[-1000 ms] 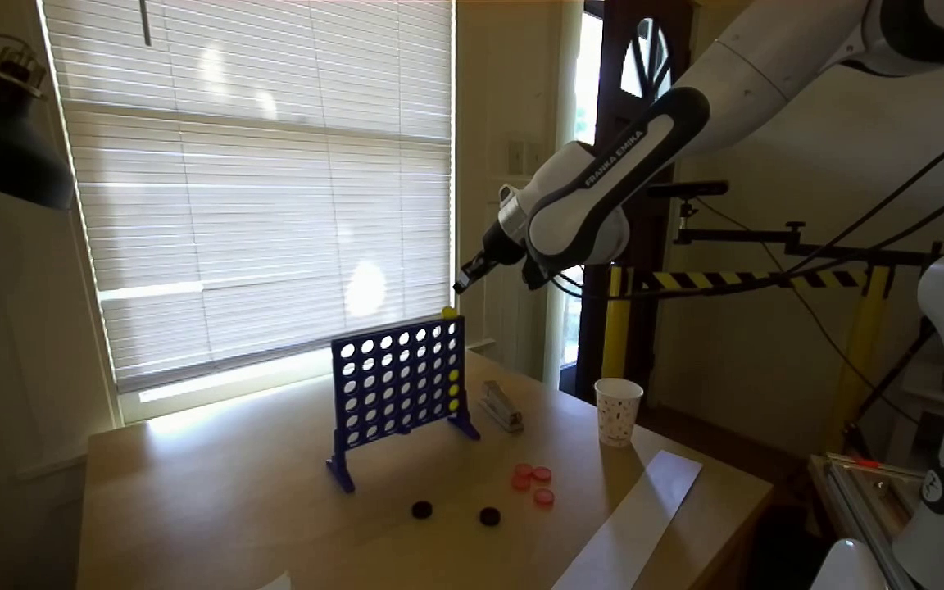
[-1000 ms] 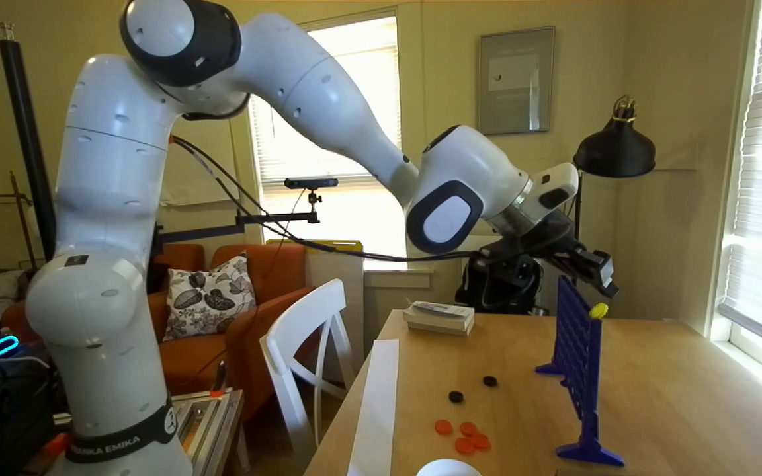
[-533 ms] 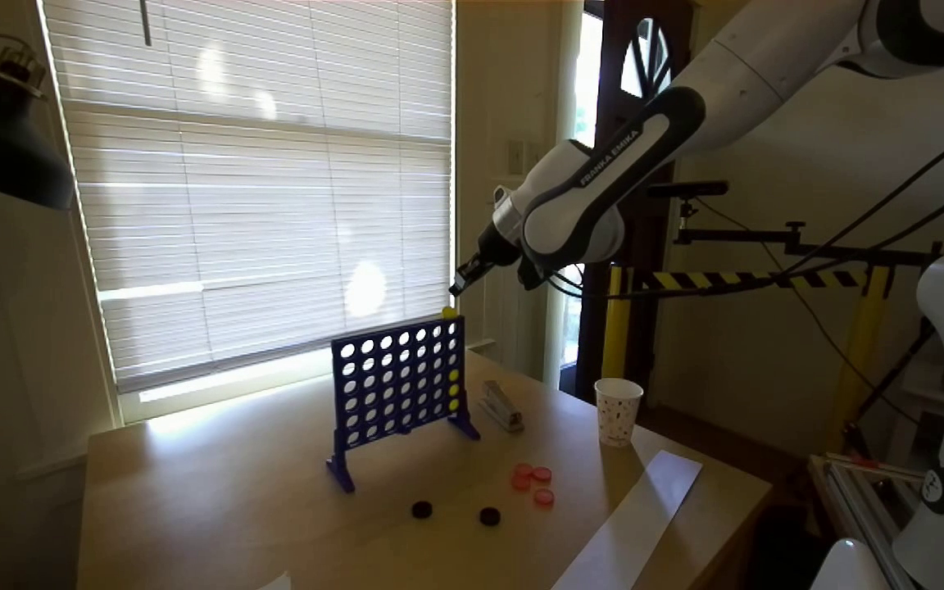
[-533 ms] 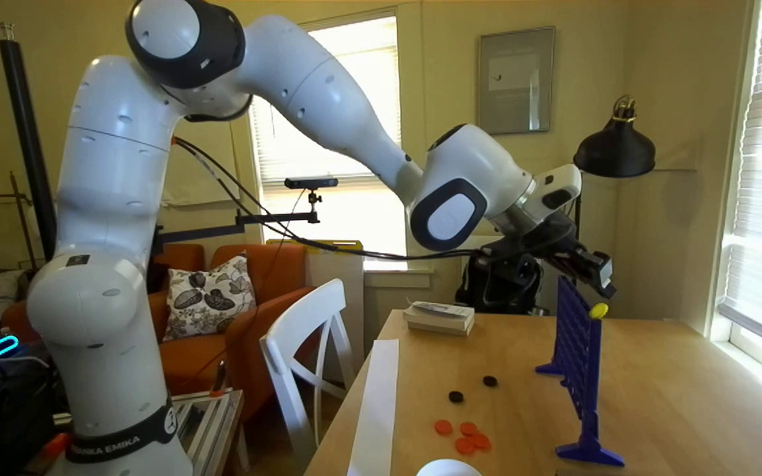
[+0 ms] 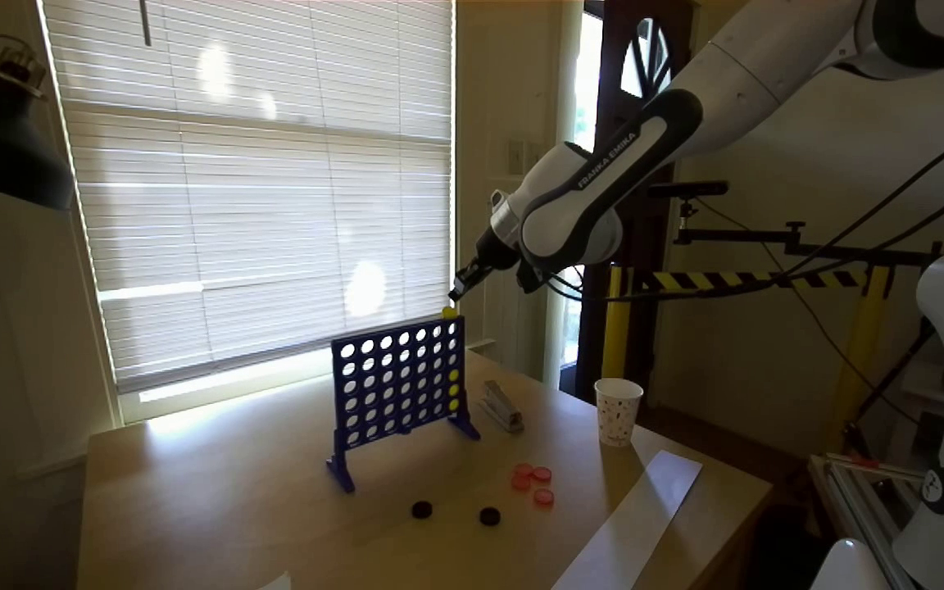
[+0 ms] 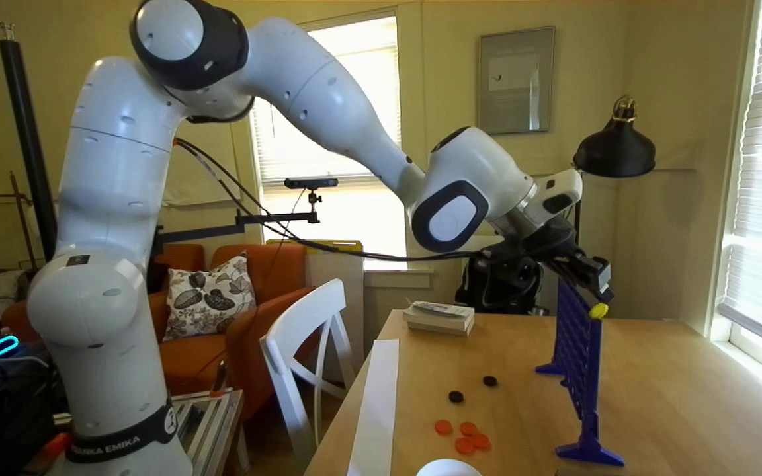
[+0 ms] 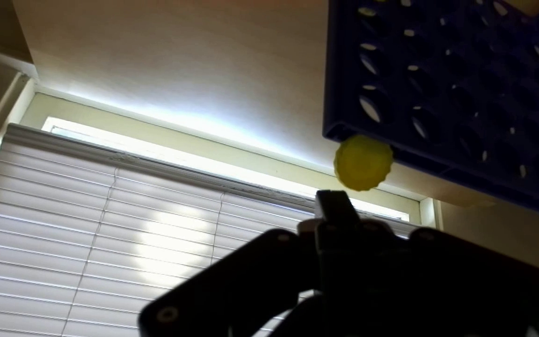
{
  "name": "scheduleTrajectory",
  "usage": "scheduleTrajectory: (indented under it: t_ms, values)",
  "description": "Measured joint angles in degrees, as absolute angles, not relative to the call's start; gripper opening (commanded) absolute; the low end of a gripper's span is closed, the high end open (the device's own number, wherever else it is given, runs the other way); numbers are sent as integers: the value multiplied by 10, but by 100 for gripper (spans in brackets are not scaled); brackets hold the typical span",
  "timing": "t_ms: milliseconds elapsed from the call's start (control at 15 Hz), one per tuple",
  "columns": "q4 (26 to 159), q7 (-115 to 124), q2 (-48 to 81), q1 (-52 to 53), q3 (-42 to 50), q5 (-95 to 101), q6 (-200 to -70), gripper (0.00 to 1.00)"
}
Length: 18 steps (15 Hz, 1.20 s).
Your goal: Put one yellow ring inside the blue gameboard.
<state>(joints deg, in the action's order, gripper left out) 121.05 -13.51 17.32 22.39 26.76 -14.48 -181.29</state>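
Yellow scalloped ring [image 7: 363,162] perches atop a corner of the upright dark-blue plastic gameboard [image 6: 579,360]; black hand [image 7: 332,199], pinched narrow and empty, hovers close above — best to press straight down, centred, gently.

In an exterior view, upper right, "FRANKA EMIKA" runs along the robot arm [image 5: 615,160]; in an exterior view, lower left, "RANKA EMIKA" is readable on its black base band [image 6: 120,441].

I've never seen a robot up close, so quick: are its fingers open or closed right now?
Fingers: closed, holding nothing; whether they touch the yellow ring at the top of the board can't be told.
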Motion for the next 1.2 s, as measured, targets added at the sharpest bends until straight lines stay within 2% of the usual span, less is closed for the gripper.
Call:
scheduleTrajectory:
  t_ms: [1200]
  values:
    - [1202, -135, 182, 223, 267, -145, -1813, 0]
